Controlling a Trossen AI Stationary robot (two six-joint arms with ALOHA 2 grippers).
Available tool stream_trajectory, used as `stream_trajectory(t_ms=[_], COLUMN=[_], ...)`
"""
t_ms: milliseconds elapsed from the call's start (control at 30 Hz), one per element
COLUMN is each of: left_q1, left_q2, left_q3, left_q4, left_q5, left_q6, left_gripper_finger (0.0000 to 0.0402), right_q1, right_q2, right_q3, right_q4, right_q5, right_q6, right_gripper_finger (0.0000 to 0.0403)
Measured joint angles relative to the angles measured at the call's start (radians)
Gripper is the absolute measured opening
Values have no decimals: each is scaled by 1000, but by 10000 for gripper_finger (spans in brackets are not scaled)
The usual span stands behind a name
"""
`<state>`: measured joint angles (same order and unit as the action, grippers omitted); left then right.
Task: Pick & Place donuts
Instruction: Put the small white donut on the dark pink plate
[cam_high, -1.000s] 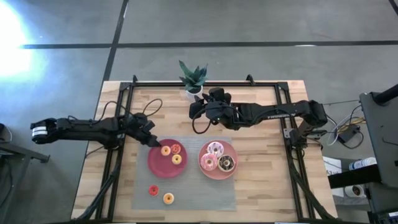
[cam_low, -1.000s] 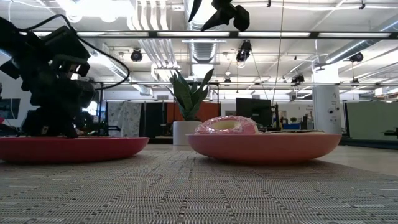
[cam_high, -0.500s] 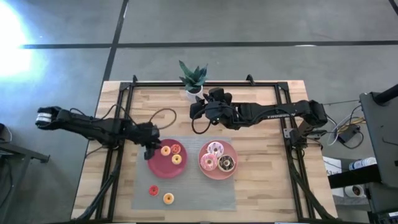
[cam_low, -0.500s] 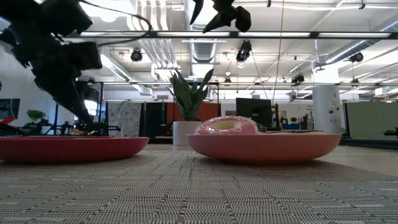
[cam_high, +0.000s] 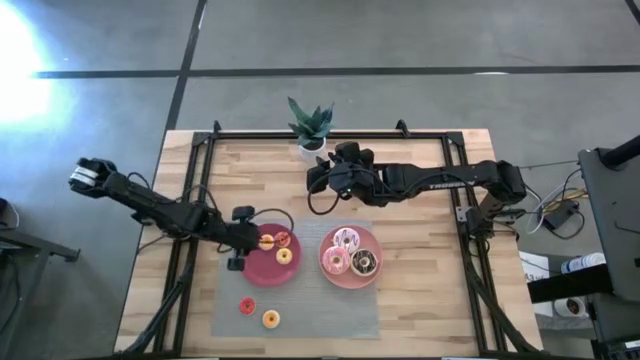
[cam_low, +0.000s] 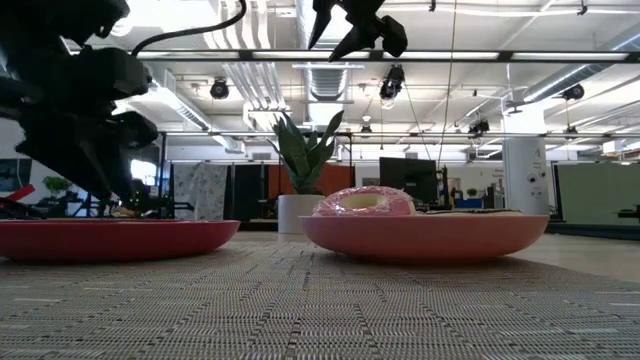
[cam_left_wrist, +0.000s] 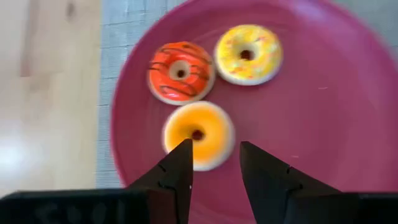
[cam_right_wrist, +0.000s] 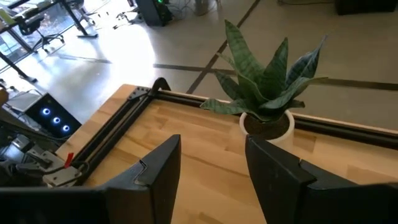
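A red plate (cam_high: 262, 270) holds three tiny donuts: orange (cam_left_wrist: 199, 132), red with dark stripes (cam_left_wrist: 180, 71) and yellow (cam_left_wrist: 249, 53). My left gripper (cam_left_wrist: 214, 149) hovers open over the plate's left part (cam_high: 252, 243), its fingertips on either side of the orange donut's near rim without touching it. A pink plate (cam_high: 336, 277) holds three larger donuts: pale pink sprinkled (cam_high: 347, 239), pink (cam_high: 334, 262) and chocolate brown (cam_high: 364, 263). Two more tiny donuts, red (cam_high: 246, 305) and orange (cam_high: 270, 319), lie on the grey mat. My right gripper (cam_high: 314, 177) waits open, high above the table's far middle.
A potted plant (cam_high: 310, 122) stands at the far edge, just beyond my right gripper (cam_right_wrist: 211, 146). Both plates rest on a grey woven mat (cam_high: 320, 305). Black frame rails (cam_high: 190, 170) run along the table's sides and far edge.
My left gripper has swung a little toward the table's near edge along the red plate's left side, risen slightly and rolled about its own axis, staying open. The donuts have not moved.
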<state>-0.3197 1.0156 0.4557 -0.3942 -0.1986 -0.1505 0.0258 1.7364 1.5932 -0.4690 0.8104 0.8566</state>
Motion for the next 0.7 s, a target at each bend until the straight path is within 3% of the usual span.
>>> stream_trajectory(t_ms=[433,700], left_q1=[-30,-30], left_q2=[215,301], left_q3=[63,75], left_q4=[44,55], left_q5=[-71,-64], left_q6=[26,19], left_gripper_finger=[106,105], right_q1=[-1,-1], right_q2=[0,0], right_q3=[0,0], right_q4=[-7,-30], right_q5=[-1,-1], right_q6=[-4,-4], right_gripper_finger=[171,171])
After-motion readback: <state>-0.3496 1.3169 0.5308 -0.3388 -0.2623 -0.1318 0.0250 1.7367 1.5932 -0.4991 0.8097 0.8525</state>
